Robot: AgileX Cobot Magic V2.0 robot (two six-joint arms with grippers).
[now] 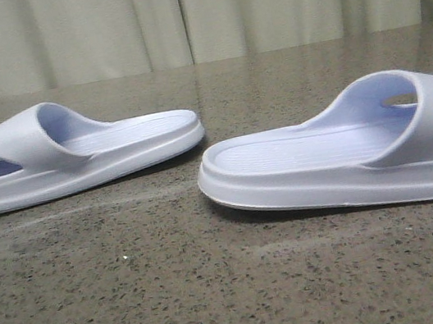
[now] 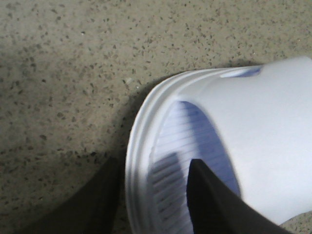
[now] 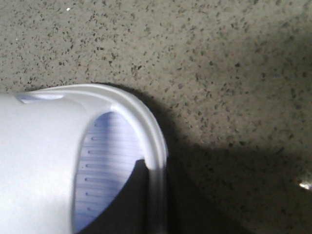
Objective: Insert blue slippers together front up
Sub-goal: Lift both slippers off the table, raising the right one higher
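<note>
Left gripper (image 2: 153,195): its two dark fingers straddle the end rim of the left slipper (image 1: 73,148). One finger (image 2: 214,204) sits inside, on the ribbed footbed just in front of the strap; the other (image 2: 83,204) sits outside, against the sole wall. The rim lies between them; whether they are pressing on it cannot be told from the left wrist view.

Right gripper (image 3: 153,200): a matching arrangement on the right slipper (image 1: 347,148). One dark finger (image 3: 122,200) lies on the footbed beside the strap opening, and a dark shape on the outer side of the rim appears to be the second finger, merged with shadow. Spread or clamped cannot be determined here either.

Neither gripper appears in the front view.

Slipper positions, front view: both rest sole-down on the speckled stone table (image 1: 182,301), well apart. The left slipper lies further back on the left, strap toward the left edge, open footbed end pointing right. The right slipper lies nearer the camera on the right, strap toward the right edge, open footbed end pointing left. The two open ends face one another with a gap of bare table between them.

Background: a pale curtain (image 1: 191,12) hangs behind the table.
</note>
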